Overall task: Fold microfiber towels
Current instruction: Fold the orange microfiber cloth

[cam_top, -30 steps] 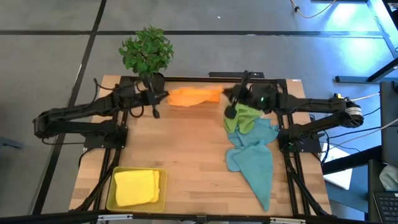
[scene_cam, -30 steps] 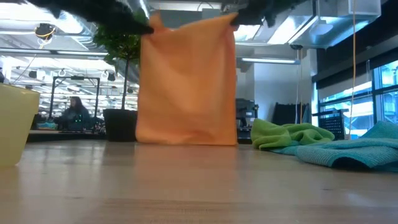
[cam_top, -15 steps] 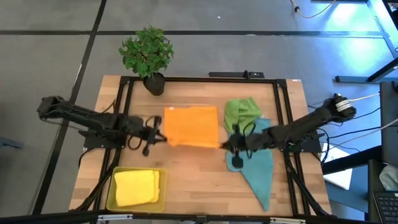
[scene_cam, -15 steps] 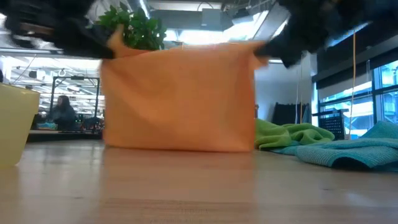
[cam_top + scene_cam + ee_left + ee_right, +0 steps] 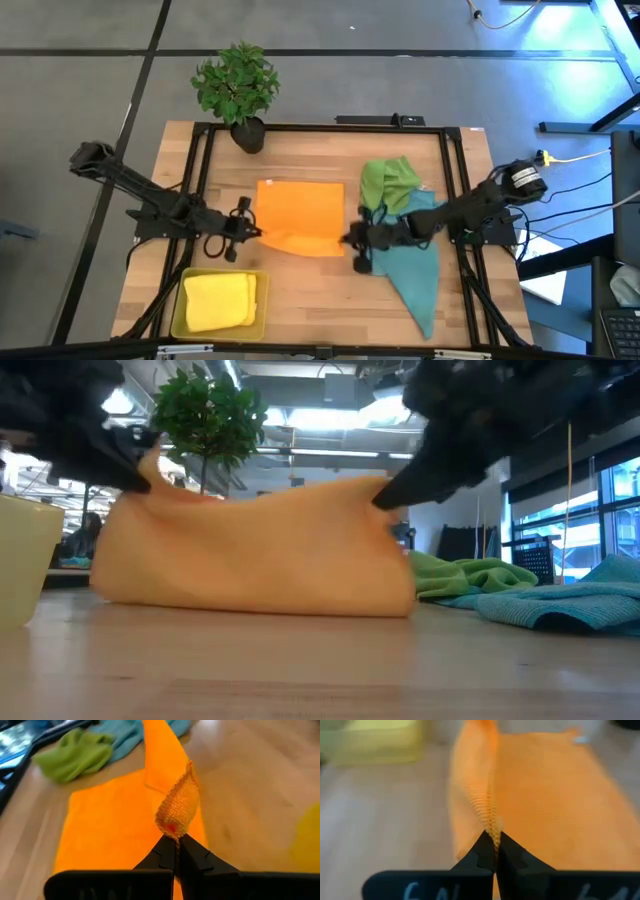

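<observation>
Worktop (image 5: 300,300): the wooden surface carries everything you work with. Taking its middle as the clock centre, the potted plant (image 5: 237,85) stands at about 11 o'clock, clear of the folding area.

Orange towel (image 5: 300,215): it lies near the centre, its far part flat on the wood and its near edge lifted into a ridge. The low view shows that edge slung between two raised corners and sagging in the middle, because it is held only at its ends. Judged from this, you are part-way through laying the towel down flat, drawing the held edge towards the near side.

Teal towels (image 5: 415,265): heaped at about 4 o'clock, waiting their turn. The green towel (image 5: 388,183) is bunched just beyond them at about 2 o'clock, touching the teal heap.

Yellow tray (image 5: 180,312): at about 7 o'clock, holding the yellow towel (image 5: 218,300), already folded flat; the tray seems to serve as the place for finished pieces.

Left hand (image 5: 248,232): at about 9 o'clock from the orange towel, its fingers pressed together on the near left corner; the left wrist view shows the cloth standing up from the pinch in a peak.

Right hand (image 5: 354,241): at about 3 o'clock from the towel, likewise pinching the near right corner. Holding both corners level keeps the edge straight, so the towel should land square.
</observation>
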Robot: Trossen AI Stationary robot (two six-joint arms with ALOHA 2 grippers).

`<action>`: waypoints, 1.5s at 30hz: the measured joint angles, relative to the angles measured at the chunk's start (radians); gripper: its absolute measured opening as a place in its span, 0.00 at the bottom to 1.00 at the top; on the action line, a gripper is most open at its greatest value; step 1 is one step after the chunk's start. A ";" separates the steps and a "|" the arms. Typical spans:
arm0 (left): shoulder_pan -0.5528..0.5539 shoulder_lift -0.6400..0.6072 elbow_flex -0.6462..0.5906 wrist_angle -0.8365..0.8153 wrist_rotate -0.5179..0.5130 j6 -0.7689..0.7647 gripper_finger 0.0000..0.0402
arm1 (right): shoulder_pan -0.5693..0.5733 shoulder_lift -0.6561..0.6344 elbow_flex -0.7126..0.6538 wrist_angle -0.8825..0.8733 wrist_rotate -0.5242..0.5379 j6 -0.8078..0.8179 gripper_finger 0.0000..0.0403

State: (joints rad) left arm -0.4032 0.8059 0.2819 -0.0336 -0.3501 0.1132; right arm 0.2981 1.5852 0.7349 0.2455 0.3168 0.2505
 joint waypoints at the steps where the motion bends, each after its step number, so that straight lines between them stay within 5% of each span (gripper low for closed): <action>1: 0.020 0.000 -0.006 0.004 0.003 0.001 0.00 | -0.026 -0.001 0.000 -0.005 0.002 -0.002 0.01; 13: 0.443 -0.036 -0.176 0.155 0.156 0.000 0.00 | -0.318 0.080 -0.007 -0.044 -0.153 0.052 0.01; 23: 0.724 -0.027 -0.202 0.209 0.292 0.012 0.00 | -0.428 0.245 -0.007 0.137 -0.153 0.063 0.01; 35: 0.829 -0.026 -0.202 0.206 0.349 0.002 0.24 | -0.452 0.259 -0.007 0.166 -0.149 0.089 0.02; 45: 0.840 -0.029 -0.170 0.194 0.281 0.000 0.29 | -0.452 0.255 0.021 0.179 -0.098 0.080 0.26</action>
State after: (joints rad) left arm 0.4366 0.7765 0.1116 0.1604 -0.0691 0.1131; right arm -0.1543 1.8399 0.7558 0.4246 0.2192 0.3304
